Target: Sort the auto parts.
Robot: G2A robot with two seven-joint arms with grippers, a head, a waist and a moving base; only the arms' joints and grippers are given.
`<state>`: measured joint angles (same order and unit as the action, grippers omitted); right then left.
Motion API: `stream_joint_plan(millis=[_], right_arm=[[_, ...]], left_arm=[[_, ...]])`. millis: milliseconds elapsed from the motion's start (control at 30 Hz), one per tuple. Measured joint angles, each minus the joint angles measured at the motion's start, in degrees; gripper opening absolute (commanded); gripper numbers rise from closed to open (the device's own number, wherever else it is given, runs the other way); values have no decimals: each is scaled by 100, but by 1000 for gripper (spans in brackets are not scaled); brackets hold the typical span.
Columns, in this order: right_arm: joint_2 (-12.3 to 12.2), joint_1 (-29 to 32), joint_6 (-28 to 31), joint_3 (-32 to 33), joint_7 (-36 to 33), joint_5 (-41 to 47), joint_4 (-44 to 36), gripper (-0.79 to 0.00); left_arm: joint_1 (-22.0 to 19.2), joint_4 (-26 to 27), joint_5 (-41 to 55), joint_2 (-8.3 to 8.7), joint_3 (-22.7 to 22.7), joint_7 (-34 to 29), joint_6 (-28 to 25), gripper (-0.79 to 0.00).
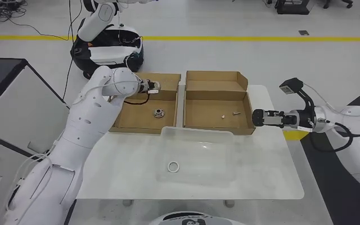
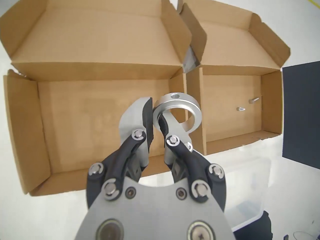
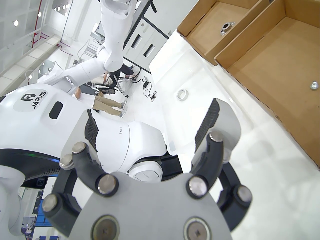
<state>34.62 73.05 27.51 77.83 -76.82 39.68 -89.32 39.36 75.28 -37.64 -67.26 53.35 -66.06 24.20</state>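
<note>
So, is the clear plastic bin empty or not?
Not empty: one small ring lies on the bottom of the clear bin, near a corner.

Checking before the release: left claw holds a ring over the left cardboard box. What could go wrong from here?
1. The left claw pinches only one wall of the silver metal ring, with one finger through its hole; the ring may pivot or slip out.
2. A silver flanged metal part lies in the left brown cardboard box; a dropped ring could strike it and bounce.
</note>
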Motion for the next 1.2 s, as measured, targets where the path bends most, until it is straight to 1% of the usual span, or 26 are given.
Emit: stream_joint_plan(millis=[167, 400, 500, 600, 667, 800, 1033, 1200], right_arm=[[0, 0, 0, 0, 0, 0, 0, 0], [0, 0, 0, 0, 0, 0, 0, 0], [0, 0, 0, 0, 0, 0, 0, 0], [0, 0, 0, 0, 0, 0, 0, 0], [0, 0, 0, 0, 0, 0, 0, 0], [0, 0, 0, 0, 0, 0, 0, 0], [0, 0, 0, 0, 0, 0, 0, 0], [0, 0, 0, 0, 0, 0, 0, 0]], left_arm=[[-193, -241, -223, -53, -240, -576, 246, -785], [-217, -266, -259, -66, -277, -560, 267, -785], [-167, -423, -394, -73, -340, -511, 305, -785], [-293, -662, -675, -130, -569, -766, 478, -785], [-403, -866, -796, -192, -748, -895, 515, -785], [-624, -1382, -865, -337, -1055, -989, 414, -785], [-994, -2301, -791, -654, -1511, -1085, 318, -785], [-1167, -2815, -705, -883, -1757, -1081, 322, -785]])
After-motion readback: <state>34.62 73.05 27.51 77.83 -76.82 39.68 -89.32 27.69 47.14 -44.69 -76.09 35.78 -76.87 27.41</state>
